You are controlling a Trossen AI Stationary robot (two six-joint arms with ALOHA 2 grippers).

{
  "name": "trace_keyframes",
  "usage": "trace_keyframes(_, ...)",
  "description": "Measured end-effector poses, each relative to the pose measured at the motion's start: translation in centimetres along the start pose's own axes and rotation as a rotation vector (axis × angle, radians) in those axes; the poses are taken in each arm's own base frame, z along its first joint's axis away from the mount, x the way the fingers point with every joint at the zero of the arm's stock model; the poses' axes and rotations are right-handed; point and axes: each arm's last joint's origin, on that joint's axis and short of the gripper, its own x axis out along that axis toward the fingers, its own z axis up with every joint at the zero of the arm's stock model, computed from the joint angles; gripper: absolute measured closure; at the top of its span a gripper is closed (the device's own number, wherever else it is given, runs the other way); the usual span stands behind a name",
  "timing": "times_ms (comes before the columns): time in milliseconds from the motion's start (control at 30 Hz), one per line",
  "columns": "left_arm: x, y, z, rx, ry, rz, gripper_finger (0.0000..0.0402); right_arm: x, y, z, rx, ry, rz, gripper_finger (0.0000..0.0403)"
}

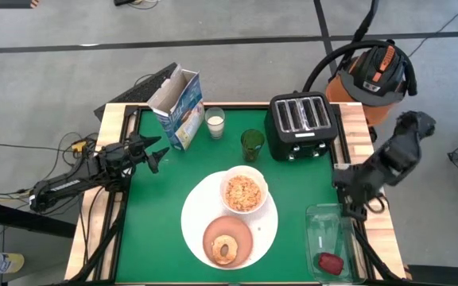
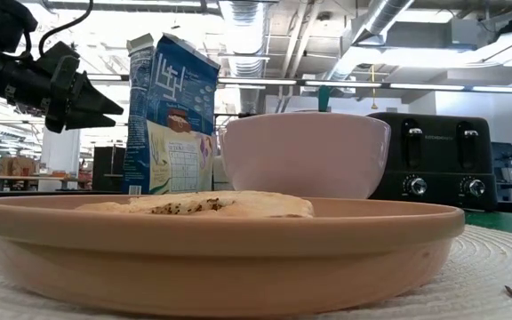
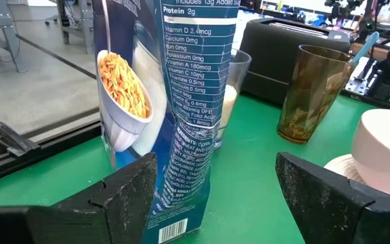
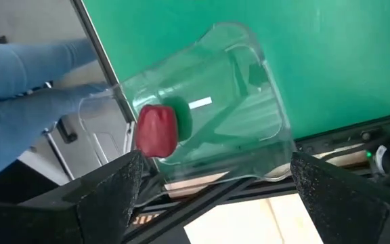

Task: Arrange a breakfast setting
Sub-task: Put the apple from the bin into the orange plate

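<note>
Bagel ring, tan, seemingly seeded

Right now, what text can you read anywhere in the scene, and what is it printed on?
"Protein 2g", on the cereal box side panel.
"Vitamin D 2.4mcg", "Calcium 0mg", "Iron 0mg": same panel.
Lines below these: only partly readable.
Box front, puzzle print: unreadable.
Toaster label: too small.

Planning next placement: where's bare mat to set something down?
Free: the strip between the cereal box and large plate, and between that plate and the clear tray. Crowded: the row of glasses and toaster.
</note>
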Motion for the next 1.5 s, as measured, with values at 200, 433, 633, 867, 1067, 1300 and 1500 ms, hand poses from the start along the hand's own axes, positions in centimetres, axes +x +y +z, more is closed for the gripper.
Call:
trace_keyframes(200, 0.0, 0.0, 0.0, 0.000, 0.000, 0.000, 0.0113, 3.1, 1.8, -1.9, 0.014, 0.025, -0.036, 0.0005)
trace_keyframes(433, 0.0, 0.0, 0.0, 0.000, 0.000, 0.000, 0.0113, 7.4, 4.2, -3.8, -0.007, 0.072, -0.113, 0.0008)
trace_keyframes(633, 0.0, 0.0, 0.0, 0.000, 0.000, 0.000, 0.0113, 10.3, 6.4, -4.1, -0.030, 0.079, -0.118, 0.0009)
trace_keyframes(867, 0.0, 0.0, 0.0, 0.000, 0.000, 0.000, 0.0113, 13.0, 7.8, -4.3, -0.038, 0.087, -0.156, 0.0009)
trace_keyframes(1067, 0.0, 0.0, 0.0, 0.000, 0.000, 0.000, 0.0113, 15.7, 9.2, -4.4, -0.042, 0.093, -0.156, 0.0009)
trace_keyframes(1300, 0.0, 0.0, 0.0, 0.000, 0.000, 0.000, 0.0113, 18.7, 9.9, -4.9, -0.054, 0.114, -0.204, 0.0009)
trace_keyframes(1500, 0.0, 0.0, 0.0, 0.000, 0.001, 0.000, 0.0113, 20.3, 10.3, -5.2, -0.057, 0.133, -0.215, 0.0009)
